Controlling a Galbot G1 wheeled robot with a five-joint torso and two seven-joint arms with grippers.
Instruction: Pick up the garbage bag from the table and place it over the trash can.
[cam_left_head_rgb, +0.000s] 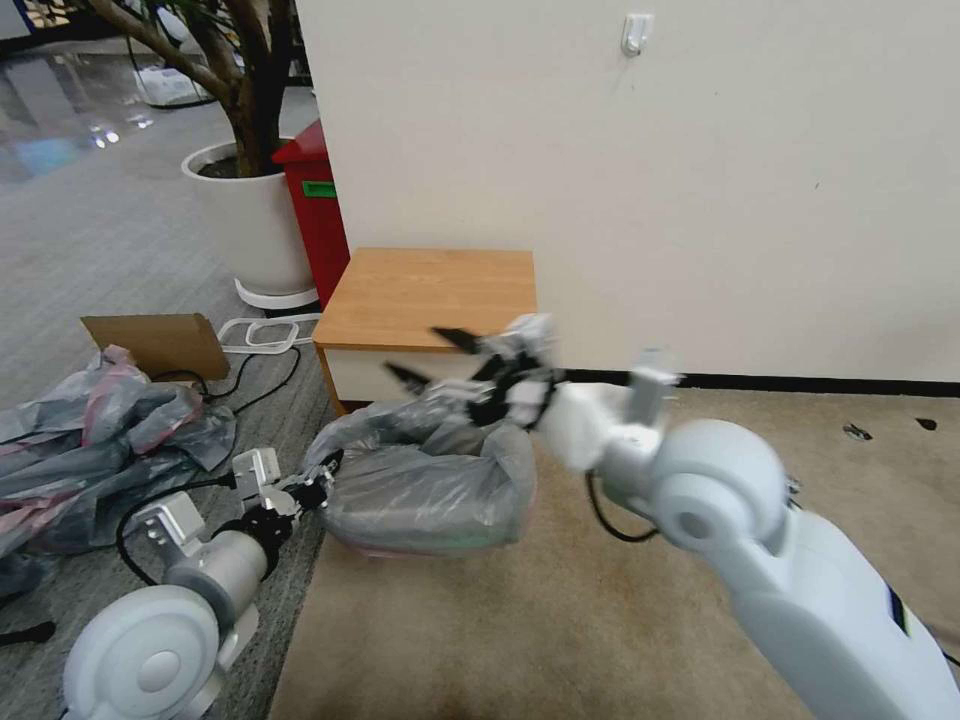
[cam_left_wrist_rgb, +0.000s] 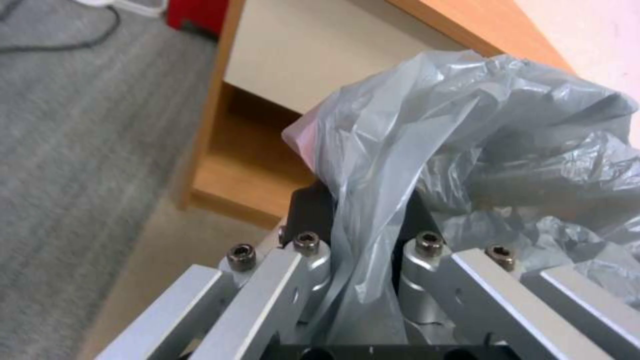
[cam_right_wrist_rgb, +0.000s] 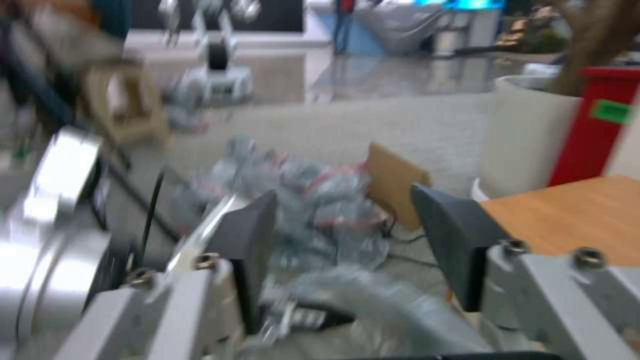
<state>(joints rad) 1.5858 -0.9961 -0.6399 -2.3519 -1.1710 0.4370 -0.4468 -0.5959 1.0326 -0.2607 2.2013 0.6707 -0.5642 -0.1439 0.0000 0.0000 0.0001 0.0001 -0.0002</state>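
Note:
The grey garbage bag (cam_left_head_rgb: 430, 480) is spread over a low shape on the floor just in front of the table (cam_left_head_rgb: 430, 290); the trash can is hidden under it. My left gripper (cam_left_head_rgb: 320, 487) is at the bag's left edge. In the left wrist view it (cam_left_wrist_rgb: 363, 200) is shut on a bunched fold of the garbage bag (cam_left_wrist_rgb: 480, 140). My right gripper (cam_left_head_rgb: 425, 355) hovers open over the bag's back edge, in front of the white drawer front. In the right wrist view its fingers (cam_right_wrist_rgb: 453, 245) stand wide apart with nothing between them, above the bag (cam_right_wrist_rgb: 387, 310).
A heap of grey and pink plastic sheeting (cam_left_head_rgb: 100, 440) and a cardboard piece (cam_left_head_rgb: 160, 345) lie on the floor at the left, with cables nearby. A tall red bin (cam_left_head_rgb: 315, 210) and a white planter (cam_left_head_rgb: 250, 220) stand behind the table. A beige wall runs behind.

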